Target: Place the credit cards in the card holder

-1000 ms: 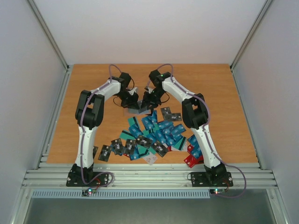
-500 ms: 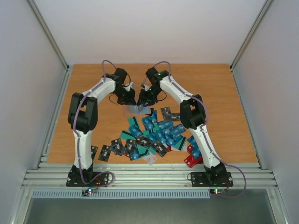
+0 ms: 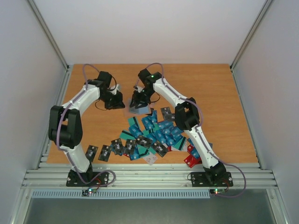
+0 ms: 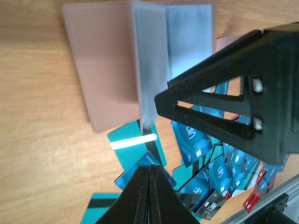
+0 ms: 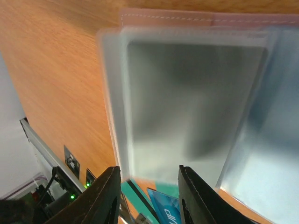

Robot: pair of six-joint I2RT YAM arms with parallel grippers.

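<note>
The card holder (image 3: 132, 111) lies open on the table at the far middle; in the left wrist view its taupe cover (image 4: 105, 65) shows, with clear sleeve pages standing up from it. My right gripper (image 3: 137, 104) hovers right over it, jaws open, a clear sleeve page (image 5: 187, 98) in front of them; I cannot tell whether the page touches either finger. My left gripper (image 3: 118, 100) is shut and empty, just left of the holder. The credit cards (image 3: 159, 133) lie in a heap nearer the arms: blue, teal, black, with red ones (image 3: 191, 158) at the right.
A row of black cards (image 3: 105, 151) lies near the front left. A pale whitish card (image 3: 150, 158) lies at the front of the heap. A teal card (image 4: 133, 140) lies right against the holder's near edge. Frame walls enclose the table.
My left arm has swung left, taking its gripper away from the holder. My right gripper has shifted a little left and stays over the open holder.
</note>
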